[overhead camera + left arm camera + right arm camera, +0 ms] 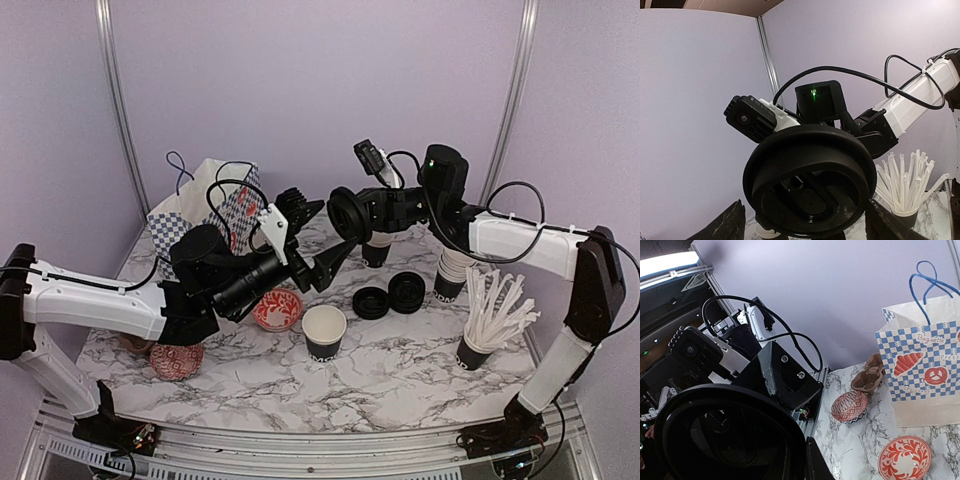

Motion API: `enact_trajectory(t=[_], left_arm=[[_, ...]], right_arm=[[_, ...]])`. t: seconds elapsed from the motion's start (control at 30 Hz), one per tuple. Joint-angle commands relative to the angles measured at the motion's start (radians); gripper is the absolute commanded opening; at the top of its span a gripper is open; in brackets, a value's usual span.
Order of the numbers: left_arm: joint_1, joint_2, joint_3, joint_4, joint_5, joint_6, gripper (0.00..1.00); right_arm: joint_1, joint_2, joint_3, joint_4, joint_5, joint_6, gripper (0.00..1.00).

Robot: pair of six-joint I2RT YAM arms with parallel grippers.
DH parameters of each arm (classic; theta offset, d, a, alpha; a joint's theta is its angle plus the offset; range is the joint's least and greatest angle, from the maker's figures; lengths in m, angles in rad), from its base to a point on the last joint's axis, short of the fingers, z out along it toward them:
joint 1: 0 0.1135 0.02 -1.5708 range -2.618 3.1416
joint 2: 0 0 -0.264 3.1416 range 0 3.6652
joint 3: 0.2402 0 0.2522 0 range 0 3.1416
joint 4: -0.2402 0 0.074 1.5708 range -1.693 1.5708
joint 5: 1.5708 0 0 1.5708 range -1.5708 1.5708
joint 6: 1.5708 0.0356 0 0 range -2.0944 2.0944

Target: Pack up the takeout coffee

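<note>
My right gripper [362,213] is shut on a round black lid [349,213], held in the air above the back of the table with its face turned left. The lid [810,185] fills the lower middle of the left wrist view, and the lid [725,435] fills the lower left of the right wrist view. My left gripper [318,238] is open, its dark fingers [727,226] standing on either side of the lid; I cannot tell whether they touch it. An open black paper cup [324,332] with a cream inside stands below, on the marble table [400,370].
Two more black lids [388,296] lie right of the cup. A stack of cups [450,275] and a cup full of white straws [492,322] stand to the right. A blue-checked paper bag [205,205] stands at the back left, with red patterned bowls [277,308] near it.
</note>
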Motion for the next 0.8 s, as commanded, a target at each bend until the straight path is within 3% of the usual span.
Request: enact_trajectory(t=[0.0, 0.23, 0.53, 0.77], left_arm=[[-0.007, 0.023, 0.041, 0.069, -0.017, -0.015, 0.83], [-0.021, 0.042, 0.053, 0.079, -0.026, -0.001, 0.85], [-0.028, 0.046, 0.056, 0.087, -0.064, 0.001, 0.79], [-0.028, -0.005, 0.01, 0.055, -0.071, -0.035, 0.74]], right_arm=[[0.011, -0.006, 0.009, 0.02, -0.007, 0.007, 0.08], [0.011, -0.005, 0.01, 0.016, 0.001, 0.008, 0.09], [0.011, -0.006, 0.008, -0.03, 0.014, -0.033, 0.09], [-0.025, -0.034, 0.024, -0.211, 0.031, -0.202, 0.29]])
